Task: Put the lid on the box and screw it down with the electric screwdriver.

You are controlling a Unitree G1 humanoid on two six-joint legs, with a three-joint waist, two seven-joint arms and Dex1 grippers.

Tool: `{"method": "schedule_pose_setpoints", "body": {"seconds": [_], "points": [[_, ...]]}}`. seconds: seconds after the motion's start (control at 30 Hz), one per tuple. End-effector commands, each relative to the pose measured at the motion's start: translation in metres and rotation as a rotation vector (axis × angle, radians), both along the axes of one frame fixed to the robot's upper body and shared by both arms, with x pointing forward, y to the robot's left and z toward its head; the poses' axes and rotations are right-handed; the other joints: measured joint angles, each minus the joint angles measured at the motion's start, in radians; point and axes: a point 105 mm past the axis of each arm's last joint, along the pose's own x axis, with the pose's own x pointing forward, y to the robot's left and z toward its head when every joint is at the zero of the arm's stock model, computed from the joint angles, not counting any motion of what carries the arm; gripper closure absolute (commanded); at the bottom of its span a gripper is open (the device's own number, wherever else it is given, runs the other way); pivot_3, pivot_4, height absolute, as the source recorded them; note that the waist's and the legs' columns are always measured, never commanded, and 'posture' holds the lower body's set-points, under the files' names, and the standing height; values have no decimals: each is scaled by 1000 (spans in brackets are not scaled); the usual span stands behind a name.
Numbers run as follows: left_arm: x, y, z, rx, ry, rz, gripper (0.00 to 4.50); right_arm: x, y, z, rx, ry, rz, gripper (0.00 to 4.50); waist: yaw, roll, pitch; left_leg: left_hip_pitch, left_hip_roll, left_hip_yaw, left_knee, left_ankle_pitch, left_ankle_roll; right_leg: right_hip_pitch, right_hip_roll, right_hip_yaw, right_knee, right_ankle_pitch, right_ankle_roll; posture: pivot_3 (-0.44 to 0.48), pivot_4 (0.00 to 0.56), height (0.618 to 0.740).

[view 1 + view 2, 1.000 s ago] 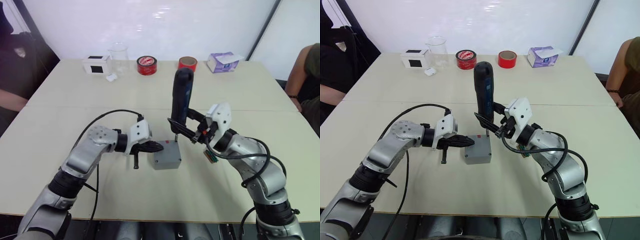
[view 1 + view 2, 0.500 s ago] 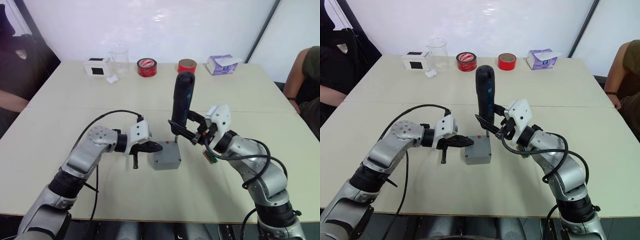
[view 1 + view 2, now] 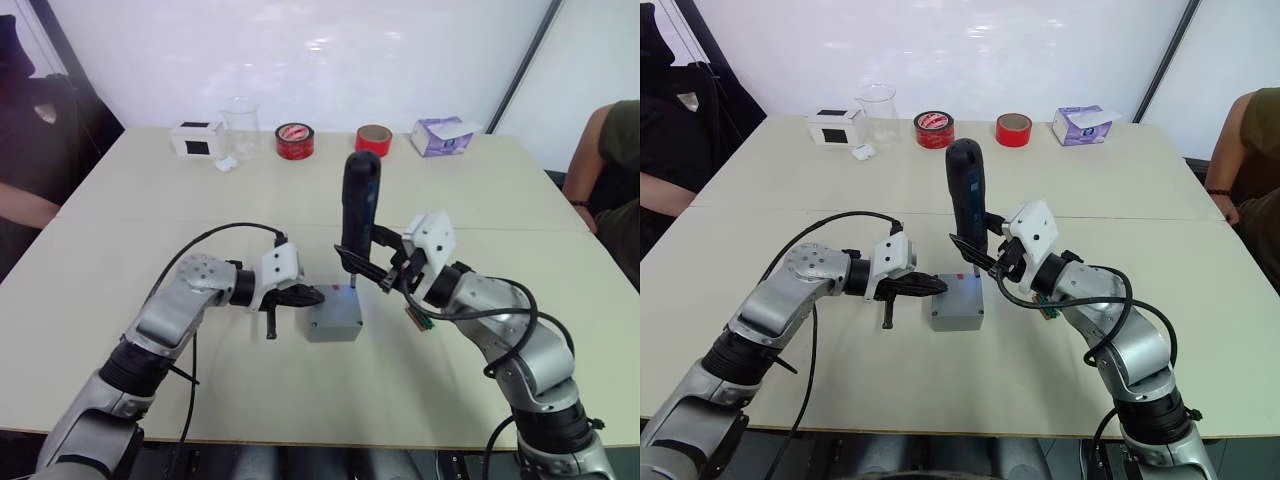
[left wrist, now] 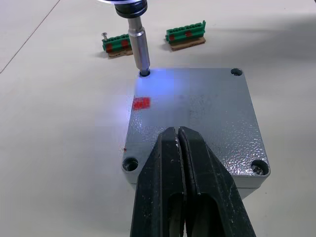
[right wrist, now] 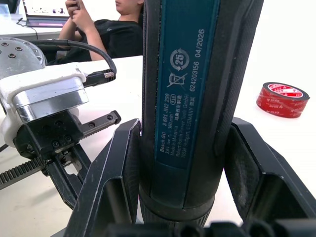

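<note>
Left eye view: beige table (image 3: pixel 120 240), white wall (image 3: pixel 300 50).

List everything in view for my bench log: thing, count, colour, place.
lid: 1, grey, on the box
box: 1, grey, table middle
electric screwdriver: 1, black, upright, bit in a lid corner hole
terminal blocks: 2, green, beside the box
tape rolls: 2, red, far edge
beaker: 1, clear, far edge
cube: 1, white and black, far left
tissue carton: 1, purple, far right
left gripper: shut, on the lid
right gripper: grips the screwdriver
</note>
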Motion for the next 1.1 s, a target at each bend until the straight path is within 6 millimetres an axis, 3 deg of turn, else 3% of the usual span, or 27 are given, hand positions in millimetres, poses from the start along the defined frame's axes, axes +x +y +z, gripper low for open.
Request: {"method": "schedule_pose_setpoints", "body": {"seconds": [0.03, 0.3, 0.47, 0.7, 0.8, 0.9, 1.0, 1.1], "points": [[-4, -1, -5, 16, 6, -15, 4500, 1, -2, -48, -49, 239, -16, 2663, 0, 0, 0, 0, 0, 0, 0, 0, 0, 0, 0, 0, 0, 0, 0, 0, 150, 740], [-6, 1, -9, 22, 23, -16, 4500, 2, 0, -37, -13, 225, -12, 2663, 0, 0, 0, -1, 0, 0, -1, 0, 0, -1, -2, 0, -1, 0, 0, 0, 150, 740], [-7, 2, -10, 27, 24, -16, 4500, 4, 0, -20, 8, 161, -10, 2663, -1, 1, 0, -2, 0, 0, -1, 0, 0, -2, -5, -1, -1, 0, 0, 0, 150, 740], [-7, 1, -3, 6, 16, -28, 4500, 0, -7, 53, 145, -43, 33, 2663, -1, 5, 7, -6, -2, 0, -2, 0, 0, -6, -8, -2, -2, 0, 0, 0, 150, 740], [-9, -1, 7, -30, 10, -39, 4500, -2, -17, 92, 225, -104, 32, 2663, -1, 9, 13, -11, -3, 1, -2, 0, 0, -11, -9, -2, -1, 0, 0, 0, 150, 740], [-10, -4, 18, -71, 7, -52, 4500, 6, -39, 114, 281, -80, -43, 2663, 1, 11, 16, -23, -3, 1, 0, 0, 0, -23, -7, -2, 1, 1, 1, 0, 150, 740], [-12, -5, 27, -90, -9, -66, 4500, 14, -65, 117, 268, 7, -139, 2663, 3, 11, 16, -25, -3, 0, -1, 0, 1, -24, -7, -4, -1, 2, 4, 0, 150, 740], [-14, -6, 40, -118, -29, -82, 4500, 29, -97, 100, 135, 123, -333, 2663, 0, 11, 17, -30, -4, 0, -1, -1, 3, -26, -7, -5, -2, 2, 4, 0, 150, 740]]}}
